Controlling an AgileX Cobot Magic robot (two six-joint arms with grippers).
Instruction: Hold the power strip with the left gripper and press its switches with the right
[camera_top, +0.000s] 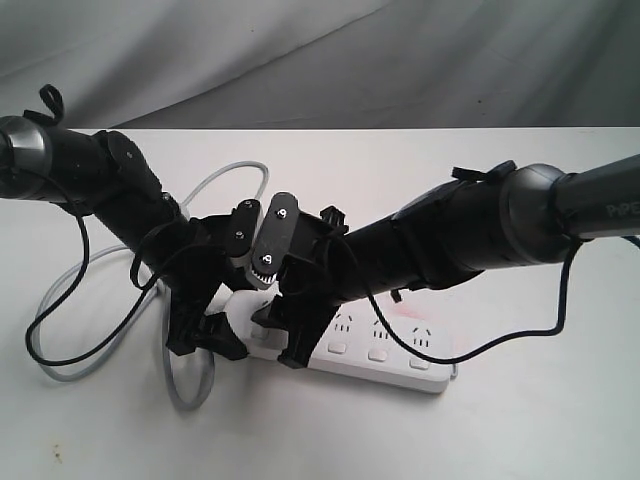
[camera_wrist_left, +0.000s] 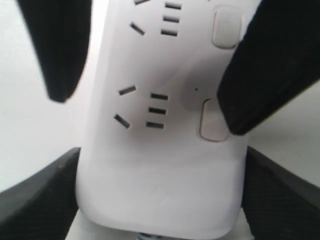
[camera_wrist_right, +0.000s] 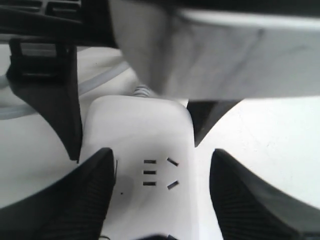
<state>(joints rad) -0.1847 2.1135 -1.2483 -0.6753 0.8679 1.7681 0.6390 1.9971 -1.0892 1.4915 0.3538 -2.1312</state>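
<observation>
Power strip (camera_wrist_left: 160, 165) end gripped between left hand (camera_wrist_left: 160, 200) fingers; right hand (camera_wrist_right: 160, 195) spread above it.

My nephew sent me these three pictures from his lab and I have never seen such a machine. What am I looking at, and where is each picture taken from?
It is a robot with two black jointed arms, each ending in a two-fingered gripper. The wide picture comes from a camera off the arms; the two close-ups come from cameras on each wrist, looking down between the fingers.

On the white table lies a white power strip with a grey cord. Both arms meet over its cord end. The left gripper straddles that end, a finger along each side, jaws wide. The right gripper hangs open above the strip, one finger by a switch. Nothing is lifted.
</observation>
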